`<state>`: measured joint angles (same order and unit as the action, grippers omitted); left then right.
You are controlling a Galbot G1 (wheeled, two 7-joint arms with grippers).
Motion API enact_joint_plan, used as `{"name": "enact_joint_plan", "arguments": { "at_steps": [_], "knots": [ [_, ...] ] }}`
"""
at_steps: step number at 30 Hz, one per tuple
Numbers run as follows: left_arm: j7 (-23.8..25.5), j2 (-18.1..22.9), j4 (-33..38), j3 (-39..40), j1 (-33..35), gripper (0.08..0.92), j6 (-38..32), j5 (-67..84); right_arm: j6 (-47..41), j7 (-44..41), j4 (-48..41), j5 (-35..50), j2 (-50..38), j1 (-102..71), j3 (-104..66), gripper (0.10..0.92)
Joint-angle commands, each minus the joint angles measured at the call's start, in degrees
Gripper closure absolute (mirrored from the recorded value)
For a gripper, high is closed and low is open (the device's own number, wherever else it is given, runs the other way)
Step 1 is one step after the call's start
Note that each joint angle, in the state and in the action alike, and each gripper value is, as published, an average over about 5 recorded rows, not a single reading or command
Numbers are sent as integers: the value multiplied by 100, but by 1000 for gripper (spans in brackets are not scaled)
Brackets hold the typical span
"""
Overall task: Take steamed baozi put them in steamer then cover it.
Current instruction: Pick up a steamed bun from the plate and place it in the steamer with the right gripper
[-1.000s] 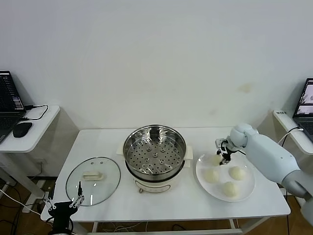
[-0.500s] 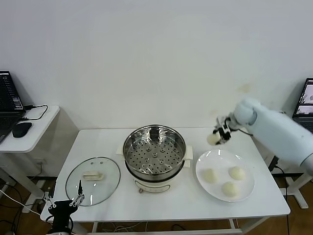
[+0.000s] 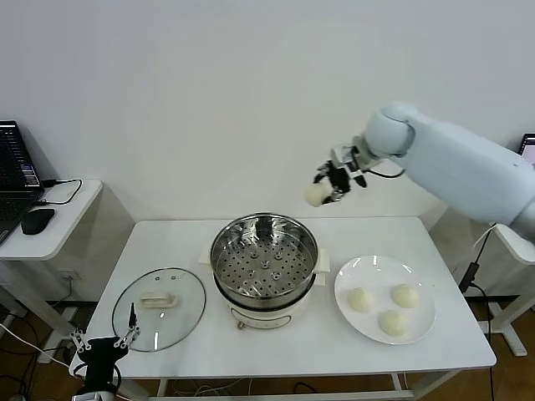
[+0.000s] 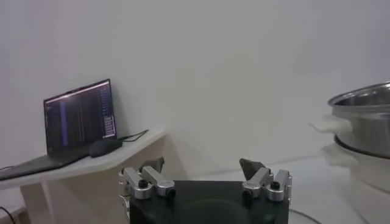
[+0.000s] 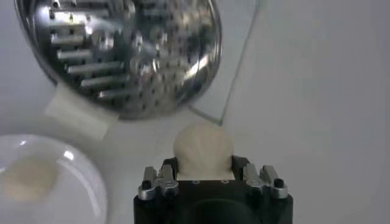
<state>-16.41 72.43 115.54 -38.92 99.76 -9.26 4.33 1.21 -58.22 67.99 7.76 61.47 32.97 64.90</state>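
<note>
My right gripper [image 3: 323,190] is shut on one steamed baozi [image 3: 316,195], a cream-white bun held in the air above the far right rim of the steamer [image 3: 264,255]. In the right wrist view the bun [image 5: 203,148] sits between the fingers, with the perforated steel basket [image 5: 122,49] at the upper left. Three more baozi [image 3: 361,300] [image 3: 405,295] [image 3: 391,322] lie on the white plate [image 3: 376,271] to the right of the steamer. The glass cover [image 3: 159,307] lies flat on the table to the left. My left gripper [image 3: 104,342] hangs open at the table's front left corner, holding nothing.
The steamer rests on a white cooker base with side handles [image 3: 321,266]. A side table at the left carries a laptop [image 3: 17,167] and a mouse [image 3: 38,220]. Another laptop [image 3: 527,149] stands at the far right. A white wall rises behind the table.
My right gripper has lifted one baozi off the plate and carried it up and to the left, toward the steamer. The plate now holds three. The left arm has barely moved.
</note>
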Motion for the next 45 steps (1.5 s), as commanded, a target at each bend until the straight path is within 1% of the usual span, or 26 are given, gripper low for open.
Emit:
{"name": "enact_joint_plan", "arguments": {
  "at_steps": [1, 5, 9, 13, 24, 35, 42, 45],
  "knots": [
    [0, 2, 12, -92, 8, 177, -3, 10, 505, 147, 53, 134, 778, 333, 565, 478],
    [0, 33, 46, -135, 32, 177, -3, 4, 915, 255, 55, -314, 941, 140, 773, 476],
    [1, 79, 87, -139, 53, 177, 1, -9, 1366, 385, 3, -925, 972, -17, 911, 476],
    [1, 108, 111, -150, 66, 177, 2, -16, 1791, 487, -142, -1343, 1001, -142, 968, 476],
    [5, 126, 180, -167, 67, 177, 19, -15, 2505, 779, -954, -2383, 1277, -704, 821, 480],
    [7, 111, 182, -176, 38, 177, 17, -13, 2861, 1014, -1576, -2774, 1674, -1010, 632, 474],
    [6, 111, 178, -192, 37, 177, 10, -10, 3161, 1210, -2027, -3248, 1915, -1179, 410, 473],
    [10, 116, 178, -181, 28, 177, 12, -12, 3228, 1255, -2097, -3319, 1937, -1196, 361, 464]
  ]
}}
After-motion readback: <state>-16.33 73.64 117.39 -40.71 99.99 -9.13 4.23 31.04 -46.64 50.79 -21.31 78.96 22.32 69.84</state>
